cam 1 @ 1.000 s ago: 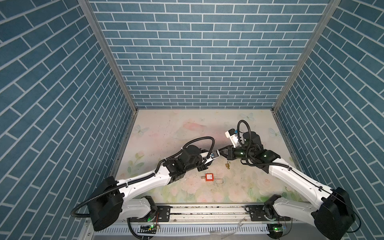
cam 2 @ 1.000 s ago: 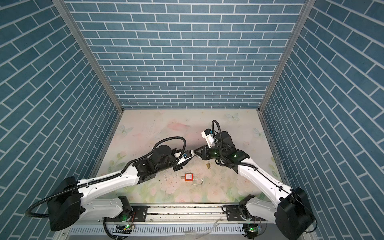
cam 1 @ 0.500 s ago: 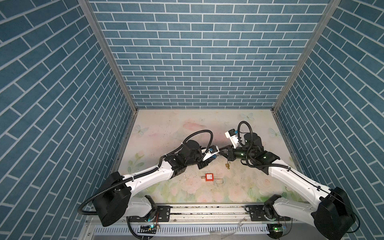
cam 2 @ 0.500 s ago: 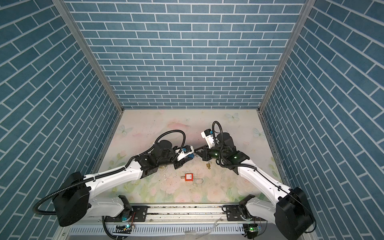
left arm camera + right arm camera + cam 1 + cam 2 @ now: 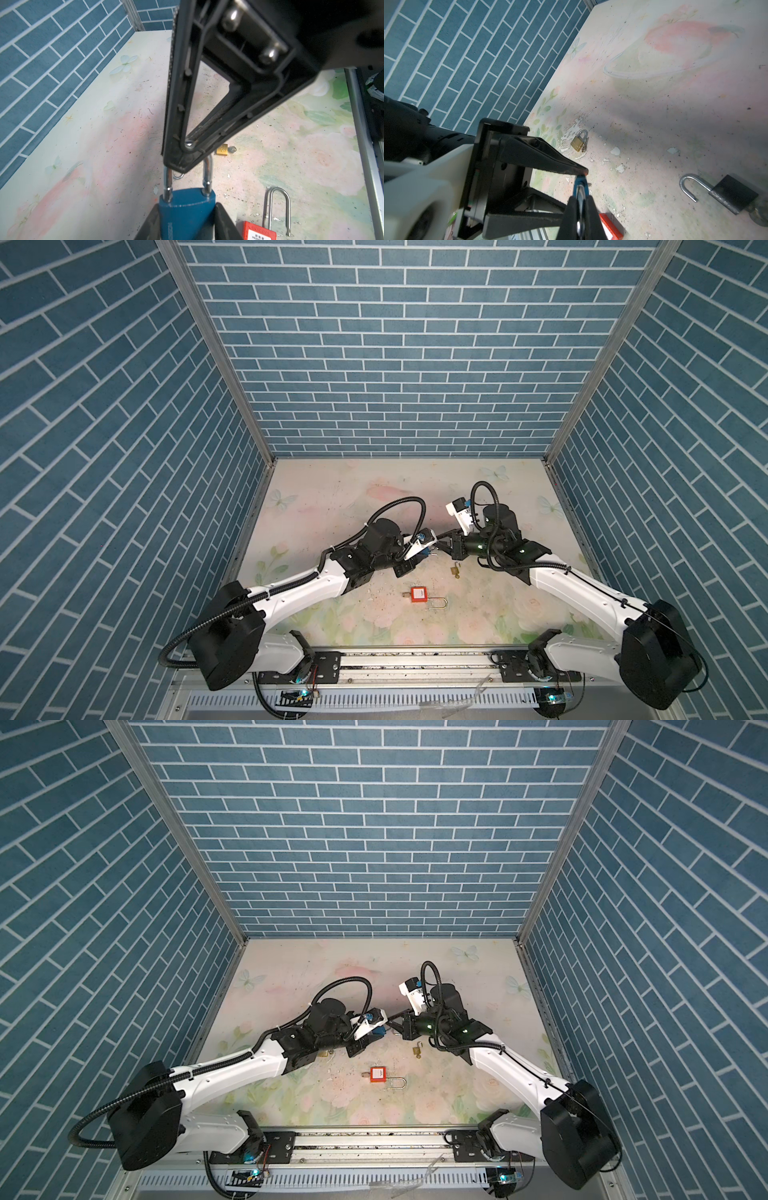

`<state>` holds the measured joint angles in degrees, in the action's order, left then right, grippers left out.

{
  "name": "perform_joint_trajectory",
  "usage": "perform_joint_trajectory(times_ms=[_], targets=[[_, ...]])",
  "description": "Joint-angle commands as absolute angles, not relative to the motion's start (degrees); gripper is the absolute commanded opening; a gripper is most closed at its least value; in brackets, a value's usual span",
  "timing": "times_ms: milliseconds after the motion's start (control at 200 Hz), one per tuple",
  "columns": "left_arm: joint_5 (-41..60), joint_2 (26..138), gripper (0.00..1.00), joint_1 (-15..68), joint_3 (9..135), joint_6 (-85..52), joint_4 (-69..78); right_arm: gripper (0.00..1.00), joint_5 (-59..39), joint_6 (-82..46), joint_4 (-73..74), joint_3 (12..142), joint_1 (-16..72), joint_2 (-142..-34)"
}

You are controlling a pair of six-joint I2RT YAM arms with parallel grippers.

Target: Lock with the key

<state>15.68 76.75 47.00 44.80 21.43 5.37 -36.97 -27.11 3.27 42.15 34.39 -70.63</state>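
A blue padlock [image 5: 185, 209] with a silver shackle [image 5: 207, 174] hangs above the table between both arms. My left gripper [image 5: 187, 217] is shut on its body, one finger on each side. My right gripper [image 5: 580, 209] is shut on the shackle, and its finger [image 5: 187, 116] covers the shackle's top. In both top views the grippers meet at mid-table, the left gripper [image 5: 424, 549] against the right gripper [image 5: 441, 545]. A small key [image 5: 232, 149] sits in a brass padlock [image 5: 222, 150] on the table. Whether a key sits in the blue padlock is hidden.
A red padlock [image 5: 419, 594] with a long shackle lies near the front, right of the left forearm. A second brass padlock [image 5: 579, 143] with keys and an open black padlock [image 5: 733, 193] lie under the left arm. Brick walls enclose three sides.
The left arm has turned its gripper a little but hardly moved it from its place. Both grippers stay together at mid-table on the blue padlock. The right arm has barely shifted.
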Motion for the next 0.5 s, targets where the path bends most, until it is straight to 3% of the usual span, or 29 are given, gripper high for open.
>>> perform_joint_trajectory(times_ms=[0, 495], targets=[[18.02, 75.50, 0.06, 47.23, 51.45, 20.83, 19.77, 0.00, -41.84, -26.63, -1.68, 40.36, 35.53, -73.42], [18.96, 77.89, 0.03, 47.11, 56.11, 21.14, 24.63, 0.00, -44.93, -29.14, 3.08, 37.23, 36.12, -78.26]])
